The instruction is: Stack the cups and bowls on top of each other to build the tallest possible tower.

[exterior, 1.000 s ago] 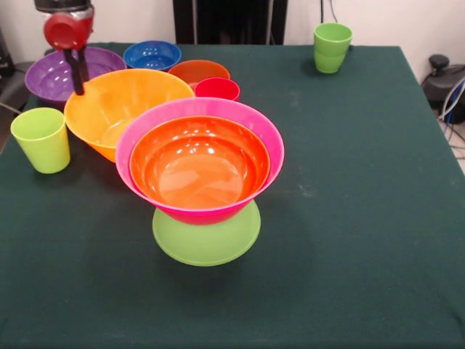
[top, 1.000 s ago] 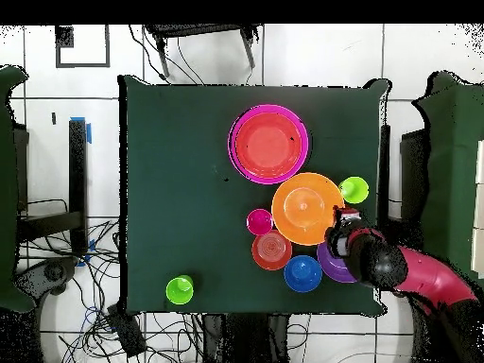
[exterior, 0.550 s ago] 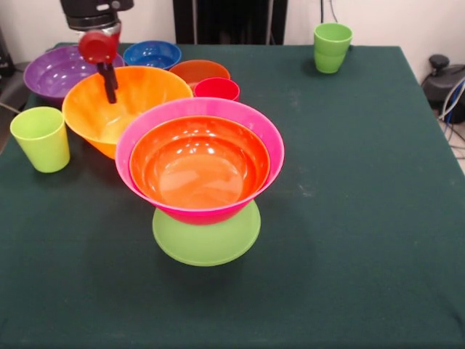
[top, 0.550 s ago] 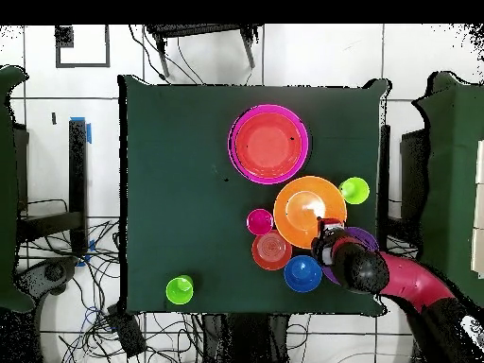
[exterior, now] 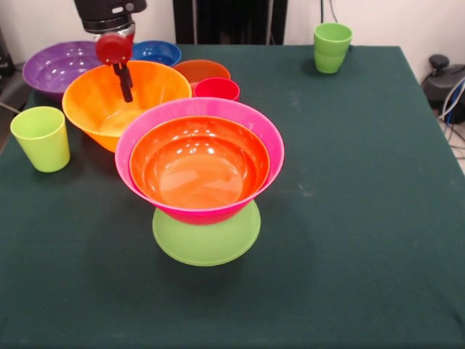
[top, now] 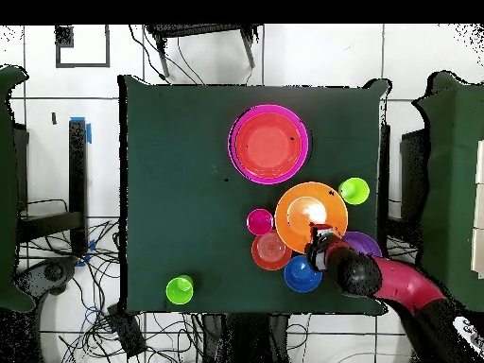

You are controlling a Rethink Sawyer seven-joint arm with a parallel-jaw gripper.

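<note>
- Closest to the front camera is the tower (exterior: 203, 182): a lime green bowl (exterior: 207, 240) rim-down on the cloth, the big pink bowl (exterior: 269, 145) sitting on it, and an orange bowl (exterior: 200, 167) nested inside the pink one.
- It all sits on a table (exterior: 349, 218) covered in dark green cloth, mostly bare on the side away from the bowls.
- A bit further back at the left edge, a light green cup (exterior: 41, 138) stands upright just beside the large yellow-orange bowl (exterior: 94, 109).
- The gripper (exterior: 125, 86) hangs over that yellow-orange bowl, dark fingers pointing down inside the rim. They look close together, but the gripper is wide open; honestly I can't tell whether it touches the bowl.
- Behind the tower, the red-pink cup (exterior: 217, 89) is right up against the small dark orange bowl (exterior: 197, 70).
- Farther back: the small blue bowl (exterior: 160, 51) and the purple bowl (exterior: 51, 67) by the back left corner.
- Far right corner has the second light green cup (exterior: 332, 46), well apart from everything else.
- Room stuff from the overhead view: white tiled floor (top: 321, 57) with dark grout lines, cables (top: 95, 312) tangled on the floor beside the table, and blue tape (top: 90, 129) stuck down nearby.
</note>
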